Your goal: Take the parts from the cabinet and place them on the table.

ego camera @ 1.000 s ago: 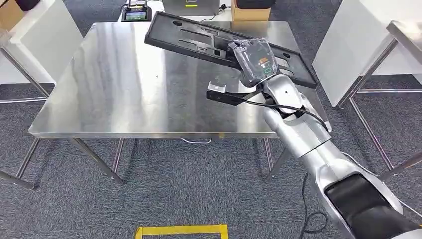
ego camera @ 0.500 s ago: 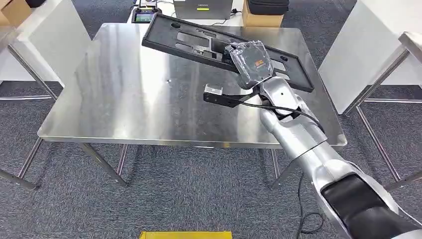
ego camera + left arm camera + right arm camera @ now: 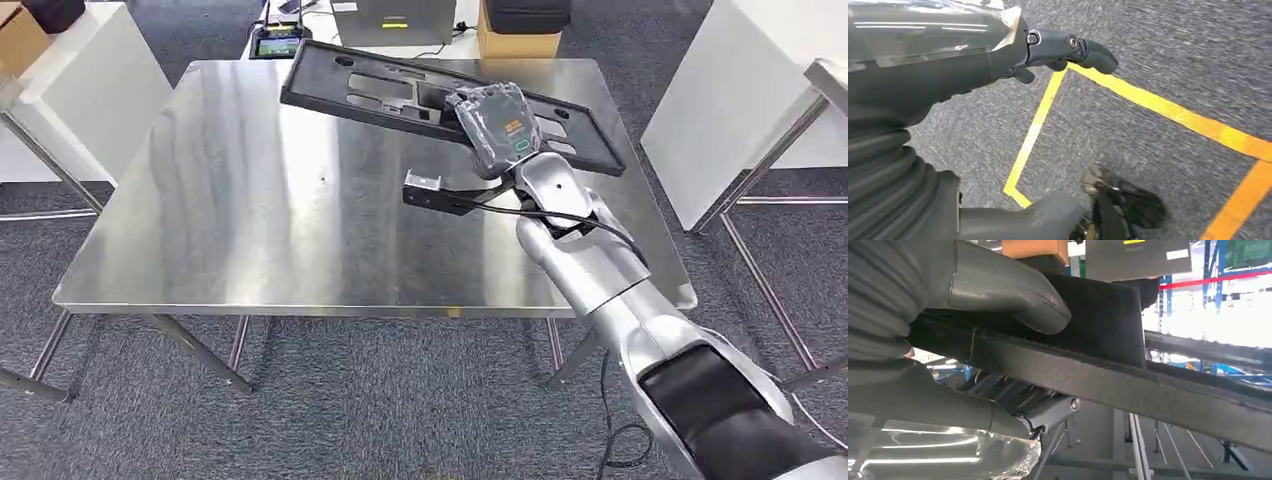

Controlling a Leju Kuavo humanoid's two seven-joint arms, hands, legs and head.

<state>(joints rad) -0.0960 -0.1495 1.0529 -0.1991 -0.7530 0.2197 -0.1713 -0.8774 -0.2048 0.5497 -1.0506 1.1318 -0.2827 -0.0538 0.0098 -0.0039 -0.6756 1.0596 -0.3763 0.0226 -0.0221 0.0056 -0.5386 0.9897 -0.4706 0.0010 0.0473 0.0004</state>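
Observation:
A long flat black part (image 3: 390,85) with cut-outs hangs tilted over the far half of the steel table (image 3: 250,200). My right hand (image 3: 497,125), wrapped in clear plastic, grips its near edge toward the right end. In the right wrist view the grey thumb (image 3: 1008,295) lies over the black part (image 3: 1108,370) and the fingers sit under it. My left hand (image 3: 1048,50) hangs low above the carpet with its fingers apart and nothing in it.
A white cabinet (image 3: 740,90) stands at the right and another white unit (image 3: 70,90) at the left. Beyond the table lie a cardboard box (image 3: 515,40), a grey device (image 3: 395,20) and a small screen (image 3: 277,42). Yellow tape (image 3: 1158,107) marks the floor.
The camera has shifted, so the table sits differently in the picture. My right hand and the black part stand a little farther over the table. The grip is unchanged.

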